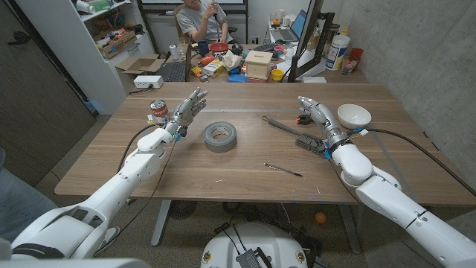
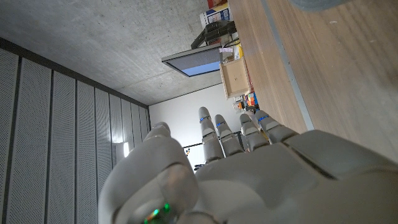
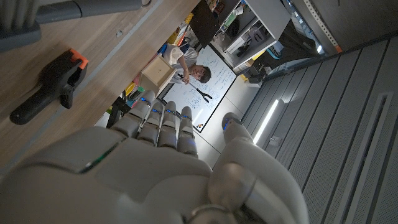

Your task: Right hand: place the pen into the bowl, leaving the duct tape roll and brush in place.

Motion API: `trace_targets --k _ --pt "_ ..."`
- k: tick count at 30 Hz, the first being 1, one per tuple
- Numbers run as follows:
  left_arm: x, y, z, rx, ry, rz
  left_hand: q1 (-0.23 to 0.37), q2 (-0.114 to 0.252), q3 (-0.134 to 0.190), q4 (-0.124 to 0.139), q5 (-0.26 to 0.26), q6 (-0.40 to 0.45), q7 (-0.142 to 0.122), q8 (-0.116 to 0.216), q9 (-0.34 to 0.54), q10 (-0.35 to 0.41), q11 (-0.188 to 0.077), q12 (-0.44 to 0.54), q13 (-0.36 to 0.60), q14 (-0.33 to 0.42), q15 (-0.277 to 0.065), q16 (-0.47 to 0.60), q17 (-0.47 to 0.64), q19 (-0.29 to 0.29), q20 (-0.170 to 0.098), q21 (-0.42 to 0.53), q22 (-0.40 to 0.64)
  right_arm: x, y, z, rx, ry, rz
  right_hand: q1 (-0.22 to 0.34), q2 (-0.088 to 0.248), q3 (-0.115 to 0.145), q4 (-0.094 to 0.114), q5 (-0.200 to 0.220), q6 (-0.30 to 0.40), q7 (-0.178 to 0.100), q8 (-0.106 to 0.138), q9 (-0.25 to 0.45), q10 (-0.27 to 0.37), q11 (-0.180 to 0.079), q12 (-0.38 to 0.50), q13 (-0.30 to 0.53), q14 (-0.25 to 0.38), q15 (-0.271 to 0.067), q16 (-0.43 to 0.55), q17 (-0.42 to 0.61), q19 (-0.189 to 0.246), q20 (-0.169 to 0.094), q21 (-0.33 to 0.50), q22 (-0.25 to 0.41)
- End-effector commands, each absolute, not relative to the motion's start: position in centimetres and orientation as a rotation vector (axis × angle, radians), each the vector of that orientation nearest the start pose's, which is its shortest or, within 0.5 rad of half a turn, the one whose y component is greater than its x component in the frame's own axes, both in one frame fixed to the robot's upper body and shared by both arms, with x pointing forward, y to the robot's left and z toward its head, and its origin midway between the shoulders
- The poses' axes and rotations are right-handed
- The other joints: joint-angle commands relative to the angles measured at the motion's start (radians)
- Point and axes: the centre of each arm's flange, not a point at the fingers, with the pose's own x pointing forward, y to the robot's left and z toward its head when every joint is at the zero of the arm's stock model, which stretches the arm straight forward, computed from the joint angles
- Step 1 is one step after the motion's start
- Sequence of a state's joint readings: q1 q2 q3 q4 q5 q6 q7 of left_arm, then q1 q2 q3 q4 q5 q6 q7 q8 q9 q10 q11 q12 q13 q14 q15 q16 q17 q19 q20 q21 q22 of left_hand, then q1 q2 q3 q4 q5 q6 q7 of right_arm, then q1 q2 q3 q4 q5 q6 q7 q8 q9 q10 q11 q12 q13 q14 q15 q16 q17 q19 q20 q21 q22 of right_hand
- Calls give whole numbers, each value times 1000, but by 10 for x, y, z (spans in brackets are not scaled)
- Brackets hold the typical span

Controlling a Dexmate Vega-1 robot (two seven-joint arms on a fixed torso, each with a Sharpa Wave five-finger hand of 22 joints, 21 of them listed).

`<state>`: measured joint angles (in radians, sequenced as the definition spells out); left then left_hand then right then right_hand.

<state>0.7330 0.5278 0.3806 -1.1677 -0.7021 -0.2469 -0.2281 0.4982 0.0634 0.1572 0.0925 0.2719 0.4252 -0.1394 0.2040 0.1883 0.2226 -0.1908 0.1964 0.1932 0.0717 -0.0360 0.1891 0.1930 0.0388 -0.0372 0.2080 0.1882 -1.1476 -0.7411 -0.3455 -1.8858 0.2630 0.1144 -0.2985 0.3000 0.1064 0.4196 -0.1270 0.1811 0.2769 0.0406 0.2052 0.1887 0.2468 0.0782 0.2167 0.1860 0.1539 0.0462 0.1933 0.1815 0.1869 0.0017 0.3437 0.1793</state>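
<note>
1. I see one pen [image 1: 283, 170], thin and dark, lying on the wooden table [image 1: 111, 160] toward the near edge, right of centre, touching nothing.
2. One white bowl [image 1: 354, 115] stands at the far right, just right of my right hand [image 1: 318, 117], and well apart from the pen.
3. One grey duct tape roll [image 1: 219, 137] lies flat near the table's middle, left of the pen and farther back.
4. One brush [image 1: 291, 131] with a long handle lies between the tape roll and my right hand; its head end sits by the right wrist.
5. My right hand holds nothing, fingers extended and apart, raised beside the bowl. In the right wrist view its fingers [image 3: 163, 121] reach out straight.
6. One black clamp with an orange tip [image 3: 48, 83] lies on the wood close to that hand.
7. My left hand [image 1: 187, 112] is released too, fingers spread, at the far left. One red can [image 1: 158, 112] stands just left of it.
8. One person [image 1: 202, 21] sits behind the table among a cluttered desk.
</note>
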Motion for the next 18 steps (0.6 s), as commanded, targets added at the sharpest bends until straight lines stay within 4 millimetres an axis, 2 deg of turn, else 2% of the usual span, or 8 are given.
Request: trace_targets --k 1,9,15,18 --pt "667 302 -4 13 -555 -327 9 2 5 -1 3 9 1 5 5 9 0 6 3 11 -122 4 2 11 -45 6 3 514 -252 -29 -599 -667 172 10 0 0 -6 0 3 -10 4 2 12 -1 9 -1 11 -5 4 1 14 -3 -4 3" --pt "665 295 0 29 -556 -331 9 2 5 -1 3 9 1 5 5 9 0 6 3 11 -122 4 2 11 -45 6 3 504 -256 -28 -737 -662 198 25 2 1 -14 2 18 -34 7 3 14 -22 8 -1 14 -8 3 0 19 -7 -8 3" --pt "666 283 3 41 -552 -344 9 2 5 -1 3 9 1 5 5 9 0 6 3 11 -122 4 2 11 -45 6 3 488 -257 -28 -854 -688 165 48 0 6 -27 3 26 -50 8 3 14 -39 6 -1 15 -13 0 -1 23 -8 -12 3" --pt "666 280 4 42 -552 -346 9 2 5 -1 3 9 1 5 5 9 0 6 3 11 -122 4 2 11 -45 6 3 481 -256 -31 -897 -696 146 56 -3 8 -32 4 29 -53 9 3 15 -39 6 -1 17 -14 0 -2 26 -8 -13 3"
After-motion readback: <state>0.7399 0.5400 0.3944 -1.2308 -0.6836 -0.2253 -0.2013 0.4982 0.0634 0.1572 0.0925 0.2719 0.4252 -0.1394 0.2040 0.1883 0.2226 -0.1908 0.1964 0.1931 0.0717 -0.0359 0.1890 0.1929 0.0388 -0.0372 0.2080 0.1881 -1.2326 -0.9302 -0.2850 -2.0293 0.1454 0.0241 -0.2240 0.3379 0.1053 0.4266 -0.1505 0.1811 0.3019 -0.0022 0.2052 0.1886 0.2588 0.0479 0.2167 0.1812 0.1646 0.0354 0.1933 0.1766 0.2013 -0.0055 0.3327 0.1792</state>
